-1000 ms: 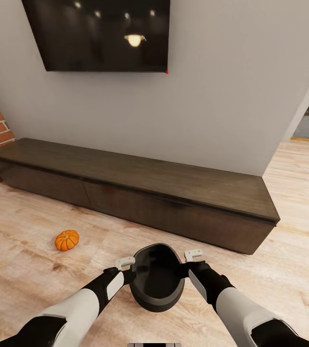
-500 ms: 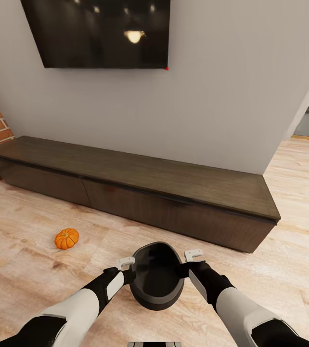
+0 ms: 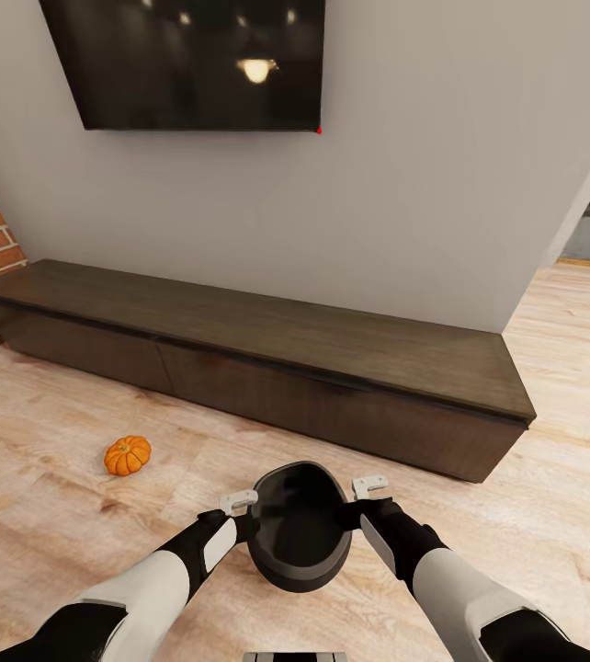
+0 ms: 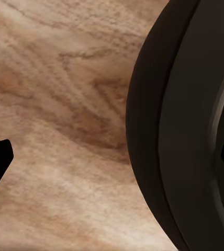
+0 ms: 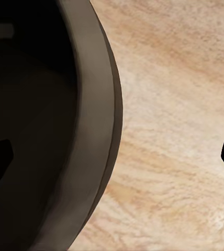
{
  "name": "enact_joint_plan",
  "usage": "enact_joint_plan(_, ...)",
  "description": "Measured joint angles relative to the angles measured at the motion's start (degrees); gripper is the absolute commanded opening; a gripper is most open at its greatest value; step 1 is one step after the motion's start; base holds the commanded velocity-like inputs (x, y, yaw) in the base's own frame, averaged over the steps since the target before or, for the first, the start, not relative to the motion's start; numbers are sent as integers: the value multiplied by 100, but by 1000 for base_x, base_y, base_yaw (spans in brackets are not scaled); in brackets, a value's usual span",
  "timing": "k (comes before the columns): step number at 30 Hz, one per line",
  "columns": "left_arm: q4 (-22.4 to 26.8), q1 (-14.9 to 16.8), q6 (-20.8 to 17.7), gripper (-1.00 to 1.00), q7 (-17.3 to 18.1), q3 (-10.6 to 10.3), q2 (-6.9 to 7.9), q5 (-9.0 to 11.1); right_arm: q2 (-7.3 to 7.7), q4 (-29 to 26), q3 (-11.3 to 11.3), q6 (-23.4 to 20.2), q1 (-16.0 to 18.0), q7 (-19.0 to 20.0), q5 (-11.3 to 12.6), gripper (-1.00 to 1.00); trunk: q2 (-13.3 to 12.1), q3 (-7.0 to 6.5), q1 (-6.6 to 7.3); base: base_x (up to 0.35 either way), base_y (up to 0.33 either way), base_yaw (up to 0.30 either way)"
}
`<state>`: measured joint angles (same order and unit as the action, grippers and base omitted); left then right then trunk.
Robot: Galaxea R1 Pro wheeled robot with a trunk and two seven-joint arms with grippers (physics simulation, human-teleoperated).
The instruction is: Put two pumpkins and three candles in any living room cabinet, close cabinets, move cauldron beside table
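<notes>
Carrying the cauldron [image 3: 297, 529], both grippers' jaws are straddling its rim, grip unclear; pumpkin [image 3: 128, 455] is waiting at ten o'clock, needing a cabinet next.

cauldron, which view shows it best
The head view: the whole cauldron appears there, open mouth up, between the left end effector and right end effector. Each wrist view catches just a close, cropped arc of its dark rim and wall.

Even, bright, sharp render; lamp glare on the television [image 3: 194, 60]; wide-angle edge stretch.
</notes>
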<state>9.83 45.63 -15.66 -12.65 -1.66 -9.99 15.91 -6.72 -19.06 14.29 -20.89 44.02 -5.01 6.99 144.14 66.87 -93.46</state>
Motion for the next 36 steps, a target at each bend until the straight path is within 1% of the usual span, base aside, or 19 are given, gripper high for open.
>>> enact_joint_plan(7,12,-1,-1,100,25,-20,0,12,-4,0,2,-8,0,0,-2,100,0,0,0,0,0,0)
enact_joint_plan(10,23,-1,-4,100,113,-35,0,-27,-6,0,7,-9,0,0,-3,100,0,0,0,0,0,0)
enact_joint_plan(19,32,-1,5,100,265,-39,0,-33,0,0,2,-7,0,0,-4,100,0,0,0,0,0,0)
enact_joint_plan(36,32,-1,14,100,288,-39,0,-33,0,0,0,-9,0,0,-4,100,0,0,0,0,0,0)
